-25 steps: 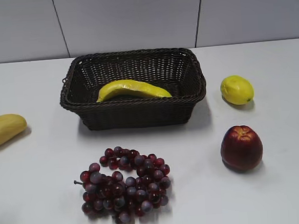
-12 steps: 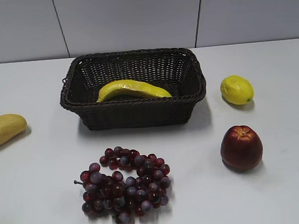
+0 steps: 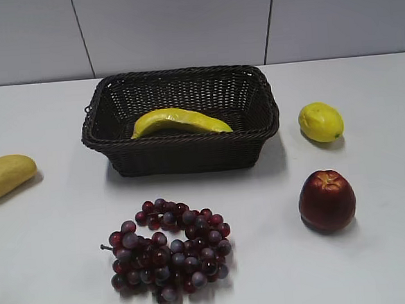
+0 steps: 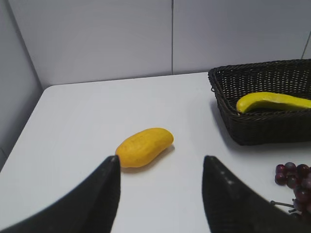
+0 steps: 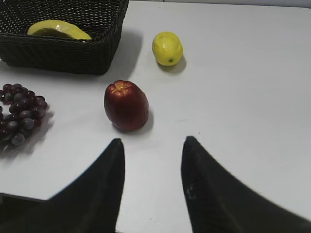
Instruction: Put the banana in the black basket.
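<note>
Banana (image 3: 179, 121) lying inside black basket (image 3: 183, 157) at far centre of worktop (image 3: 69, 231). Left tool spread wide, right tool part open, both holding nothing.

One banana (image 3: 179, 120), basket (image 3: 182, 157), lemon (image 3: 321, 121), apple (image 3: 326, 200), grape bunch (image 3: 169, 250), plump yellow fruit (image 3: 4, 175).

Yellow banana (image 3: 179, 120), brown-black woven basket (image 3: 182, 157), dark red apple (image 3: 326, 200), purple-red grapes (image 3: 169, 250).
</note>
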Controlling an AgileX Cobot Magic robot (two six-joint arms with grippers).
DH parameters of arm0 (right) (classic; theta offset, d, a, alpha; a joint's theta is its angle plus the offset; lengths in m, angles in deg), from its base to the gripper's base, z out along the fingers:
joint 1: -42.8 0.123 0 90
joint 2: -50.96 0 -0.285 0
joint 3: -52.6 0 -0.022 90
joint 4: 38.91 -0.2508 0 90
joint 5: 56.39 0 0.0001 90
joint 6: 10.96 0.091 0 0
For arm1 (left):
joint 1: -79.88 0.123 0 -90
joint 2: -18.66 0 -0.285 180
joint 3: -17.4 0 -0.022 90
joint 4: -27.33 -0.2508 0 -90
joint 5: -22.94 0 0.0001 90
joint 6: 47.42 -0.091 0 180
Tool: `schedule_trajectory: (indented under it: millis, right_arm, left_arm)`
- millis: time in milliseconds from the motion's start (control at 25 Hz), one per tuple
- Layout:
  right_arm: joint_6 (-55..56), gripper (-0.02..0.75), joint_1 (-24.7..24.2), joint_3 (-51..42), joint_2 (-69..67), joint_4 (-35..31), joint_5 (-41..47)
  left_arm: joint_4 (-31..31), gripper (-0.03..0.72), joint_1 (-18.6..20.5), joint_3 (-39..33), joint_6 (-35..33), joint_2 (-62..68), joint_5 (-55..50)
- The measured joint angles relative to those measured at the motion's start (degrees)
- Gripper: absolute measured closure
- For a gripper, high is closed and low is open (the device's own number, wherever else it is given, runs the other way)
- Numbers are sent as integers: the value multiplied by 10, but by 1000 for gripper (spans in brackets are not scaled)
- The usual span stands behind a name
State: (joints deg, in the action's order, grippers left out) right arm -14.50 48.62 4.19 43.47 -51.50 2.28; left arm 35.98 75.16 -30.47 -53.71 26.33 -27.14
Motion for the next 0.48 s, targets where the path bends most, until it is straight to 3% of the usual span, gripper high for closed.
schedule_trajectory:
  millis: [480]
  right_arm:
    - [0,439,0,0,0,0,0]
  left_arm:
    - [15,167,0,-32,0,0,76]
